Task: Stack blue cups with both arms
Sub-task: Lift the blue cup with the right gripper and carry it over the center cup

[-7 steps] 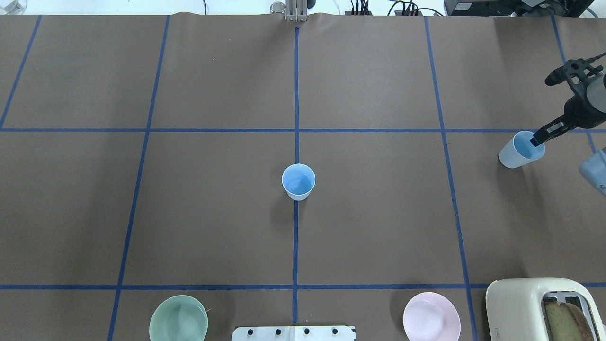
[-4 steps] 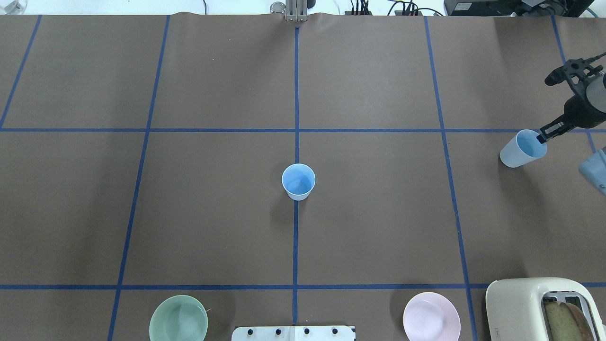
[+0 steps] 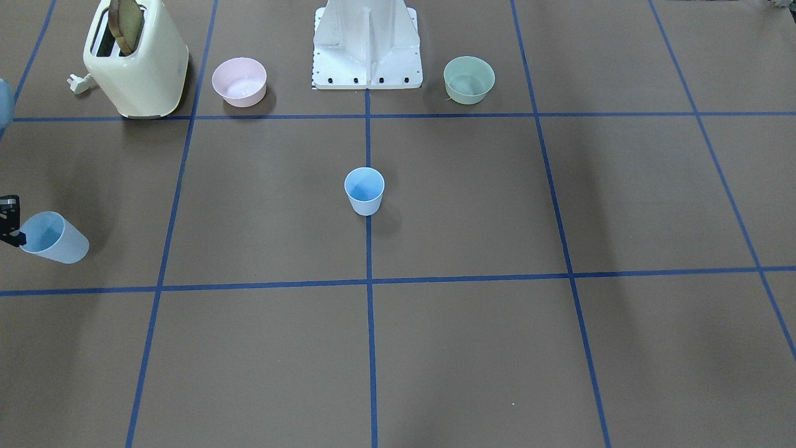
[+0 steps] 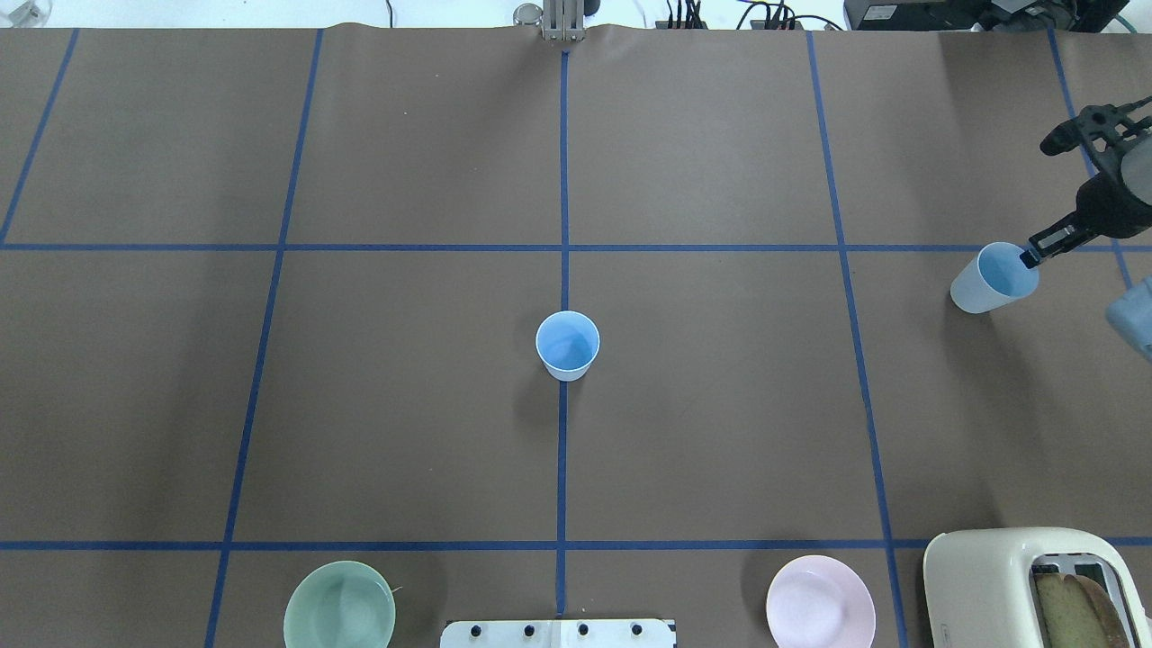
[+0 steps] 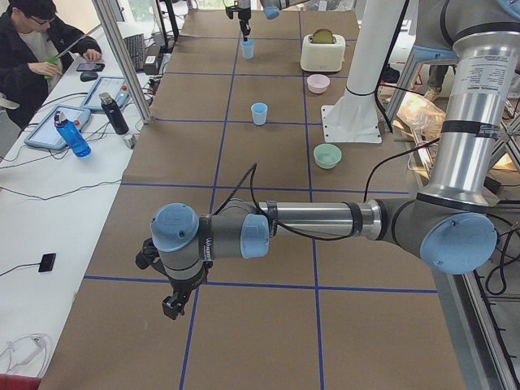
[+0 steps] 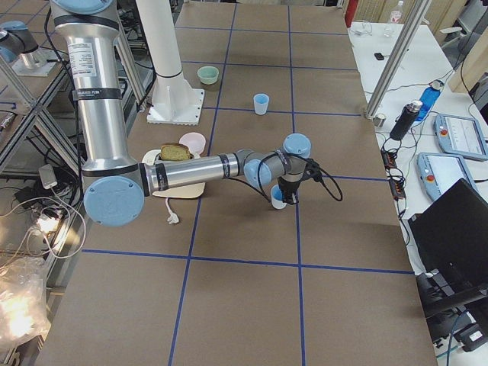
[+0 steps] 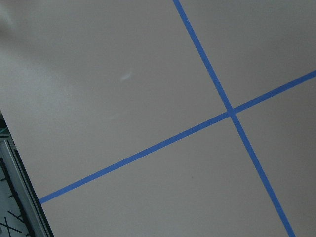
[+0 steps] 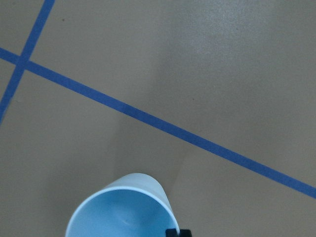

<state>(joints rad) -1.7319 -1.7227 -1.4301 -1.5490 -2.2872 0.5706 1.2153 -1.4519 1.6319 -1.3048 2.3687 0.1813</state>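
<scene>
One blue cup [image 4: 567, 345] stands upright on the centre tape line, also in the front view [image 3: 364, 190]. The second blue cup [image 4: 993, 279] is upright at the table's right edge, with its rim pinched by my right gripper [image 4: 1031, 259]. One finger is inside the rim. The right wrist view shows this cup [image 8: 123, 210] with a black fingertip [image 8: 177, 232] at its rim. My left gripper [image 5: 171, 308] hangs over the table's left end, far from both cups. It shows only in the exterior left view, so I cannot tell if it is open or shut.
A cream toaster [image 4: 1026, 585] holding bread, a pink bowl [image 4: 820, 603], a pale green bowl [image 4: 339, 607] and the white base pedestal [image 4: 558, 633] line the near edge. Bottles and tablets lie on a side table [image 5: 73, 134].
My right gripper has risen a little. The held cup has shifted slightly with it. The centre cup has not moved.
</scene>
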